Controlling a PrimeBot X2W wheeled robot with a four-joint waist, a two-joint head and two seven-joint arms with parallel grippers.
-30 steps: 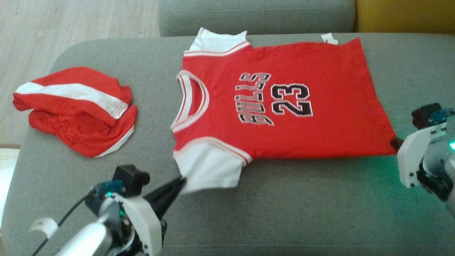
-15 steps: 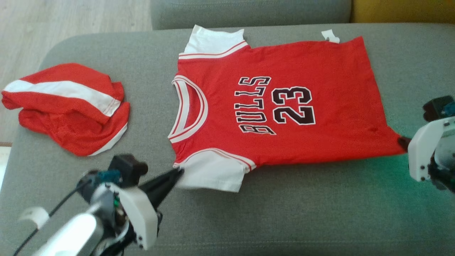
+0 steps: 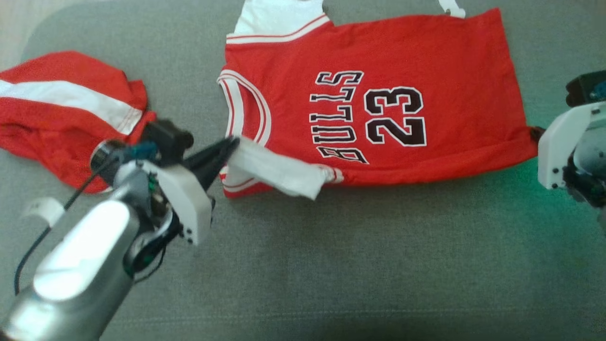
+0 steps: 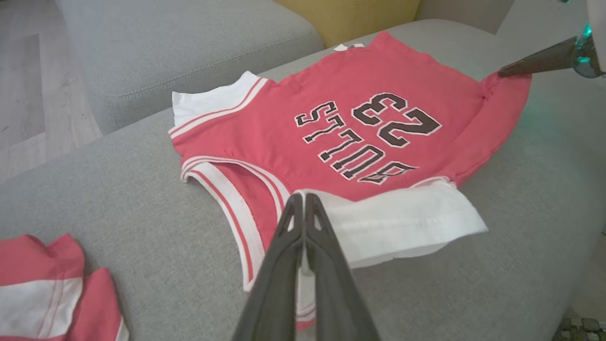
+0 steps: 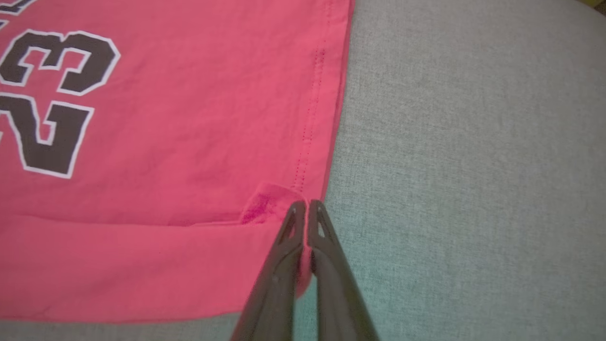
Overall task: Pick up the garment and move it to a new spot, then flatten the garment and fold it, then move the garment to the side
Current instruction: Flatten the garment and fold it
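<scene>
1. Currently the red jersey (image 3: 402, 52) lies face up on the grey seat cushion (image 3: 341, 265). The print "BULLS 23" shows, with the neckline toward the robot's left and the hem toward its right.
2. Near long edge: rolled up and over toward the print, making a soft fold along the side closest to the robot. Far edge lies flat.
3. Near sleeve (image 3: 279, 170), white: raised off the cushion and drawn across the near shoulder, hanging from the left gripper (image 4: 303, 201).
4. Left gripper: fingers pressed together, the sleeve's edge pinched between the tips, just beside the neckline.
5. Right gripper (image 5: 307, 206): fingers closed on the near hem corner, with a small pucker of red cloth bunched at the tips.
6. Far sleeve (image 3: 279, 19), white with red stripes, lies flat at the far shoulder. A small white tag (image 3: 452, 8) pokes out near the far hem corner.
7. Second red-and-white garment (image 3: 57, 109): crumpled, on the same cushion to the robot's left, apart from the jersey.
8. Beyond the seat: grey back cushion (image 4: 189, 47), yellow cushion (image 4: 345, 19), pale wood floor (image 4: 23, 94).
</scene>
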